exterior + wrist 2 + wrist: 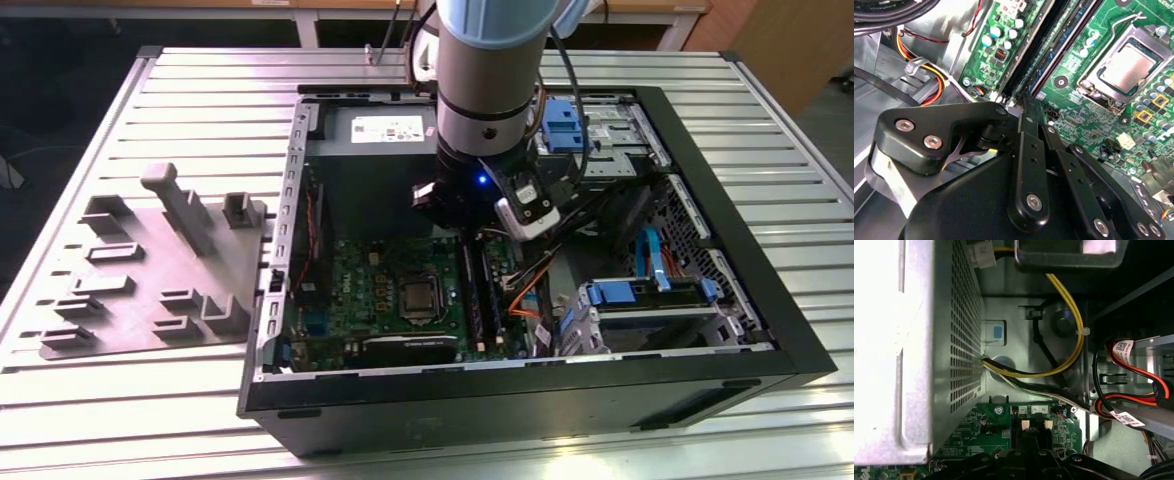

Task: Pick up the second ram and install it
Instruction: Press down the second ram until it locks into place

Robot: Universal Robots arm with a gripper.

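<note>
Inside the open computer case (747, 300), my gripper (470, 238) hangs over the motherboard (387, 290), at the end of the memory slots nearest the grey power supply (380, 130). In the second wrist view its black fingertips (1025, 102) are pressed together right at that slot end. The second ram (1051, 50) looks like the dark stick lying in the slot that runs away from the fingertips, beside another dark stick (1029, 50). In the exterior view they appear as dark strips (478, 290). Nothing shows between the fingers. I cannot tell whether they touch the stick.
A grey moulded fixture (147, 270) with upright posts lies on the slatted table (107, 400) at the exterior view's left. The processor socket (1131, 65) sits beside the slots. Yellow, orange and black cables (1069, 355) and blue drive brackets (627, 292) crowd the other side.
</note>
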